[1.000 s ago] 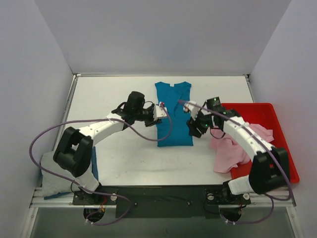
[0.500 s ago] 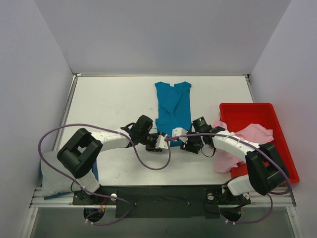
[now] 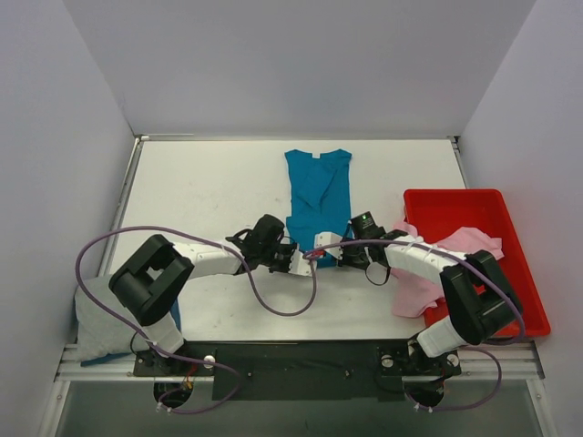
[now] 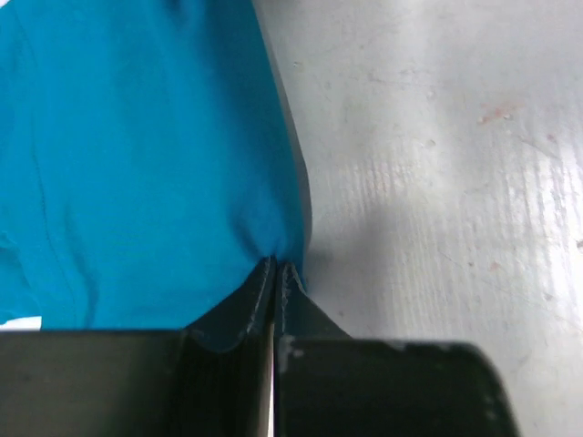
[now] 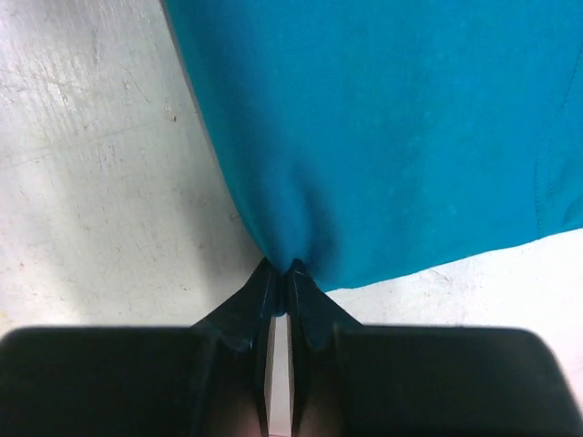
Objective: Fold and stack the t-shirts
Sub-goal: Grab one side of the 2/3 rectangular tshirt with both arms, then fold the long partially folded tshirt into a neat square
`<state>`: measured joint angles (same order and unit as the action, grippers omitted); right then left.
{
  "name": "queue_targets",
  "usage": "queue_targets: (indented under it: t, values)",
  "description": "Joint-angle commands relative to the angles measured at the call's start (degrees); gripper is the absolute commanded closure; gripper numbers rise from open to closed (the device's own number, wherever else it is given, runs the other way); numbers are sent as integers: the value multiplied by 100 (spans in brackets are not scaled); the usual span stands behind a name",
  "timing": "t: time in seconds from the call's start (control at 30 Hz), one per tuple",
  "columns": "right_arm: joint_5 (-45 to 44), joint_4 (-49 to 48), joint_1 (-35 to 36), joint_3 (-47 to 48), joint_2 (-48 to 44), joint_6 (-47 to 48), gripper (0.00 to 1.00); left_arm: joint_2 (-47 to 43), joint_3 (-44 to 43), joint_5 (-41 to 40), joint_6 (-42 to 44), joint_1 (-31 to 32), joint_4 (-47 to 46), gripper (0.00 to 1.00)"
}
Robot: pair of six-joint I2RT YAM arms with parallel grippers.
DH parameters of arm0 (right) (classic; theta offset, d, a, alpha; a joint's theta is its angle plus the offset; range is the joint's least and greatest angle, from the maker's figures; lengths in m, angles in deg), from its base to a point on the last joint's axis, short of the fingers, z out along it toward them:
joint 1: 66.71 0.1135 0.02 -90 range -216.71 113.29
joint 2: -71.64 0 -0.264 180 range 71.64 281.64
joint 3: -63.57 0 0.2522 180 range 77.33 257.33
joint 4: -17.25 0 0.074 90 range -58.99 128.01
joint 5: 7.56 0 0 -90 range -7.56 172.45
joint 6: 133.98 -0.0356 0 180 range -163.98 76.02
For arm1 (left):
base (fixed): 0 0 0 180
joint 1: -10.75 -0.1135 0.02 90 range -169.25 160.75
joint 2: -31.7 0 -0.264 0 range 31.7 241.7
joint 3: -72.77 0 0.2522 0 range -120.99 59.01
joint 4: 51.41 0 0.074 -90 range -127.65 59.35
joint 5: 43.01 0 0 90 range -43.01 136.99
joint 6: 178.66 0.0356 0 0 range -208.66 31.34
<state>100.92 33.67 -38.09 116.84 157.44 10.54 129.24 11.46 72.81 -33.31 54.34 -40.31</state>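
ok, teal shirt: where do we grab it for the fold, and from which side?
Grip the two near hem corners, one per gripper, coming in low from the arms' side. The teal t-shirt lies flat as a narrow strip with its collar at the far end, so the hem is the free edge facing the bases. The left gripper and right gripper are each shut on a corner there.

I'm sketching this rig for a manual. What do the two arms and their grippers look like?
The left arm and right arm both have white links with bulky black joints, each trailing a looping purple cable. The left gripper and right gripper have dark, tapering fingers.
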Motion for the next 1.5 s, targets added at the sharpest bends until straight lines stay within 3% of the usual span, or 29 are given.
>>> queue_targets:
  t: [0.0, 0.13, 0.3, 0.63, 0.77, 0.93, 1.03, 1.17, 1.3, 1.47]
  values:
    - [-284, 455, 91, 22, 96, -73, 100, 29, -35, -411, 405, 193, -350, 100]
    - [76, 893, 135, 329, -211, -529, 100, -155, -386, -518, 232, 123, 115, 100]
    - [358, 1797, 433, 549, -713, -1048, 100, -743, -1010, 563, 98, -254, 1923, 100]
    - [700, 3125, 2083, 759, -2127, -2638, 100, -2422, -949, 933, 555, -334, 4438, 100]
    - [1051, 3522, 2857, 1085, -2479, -3508, 100, -3019, -1186, 1170, 1178, -343, 5669, 100]
    - [1474, 3628, 3088, 1296, -2656, -4405, 100, -3276, -1747, 1521, 1224, -369, 6487, 100]
    - [1535, 3637, 2843, 1279, -2875, -4520, 100, -3180, -1925, 1523, 218, -387, 5849, 100]
    - [1948, 3637, 1526, 1235, -2990, -4548, 100, -2732, -2143, 1539, -716, -545, 4785, 100]
    - [1949, 3646, 471, 1349, -2657, -4319, 100, -1871, -2670, 1374, -1578, -668, 3871, 100]
    - [1940, 3646, -619, 1796, -1788, -4099, 100, -730, -3365, 1162, -2028, -905, 3386, 100]
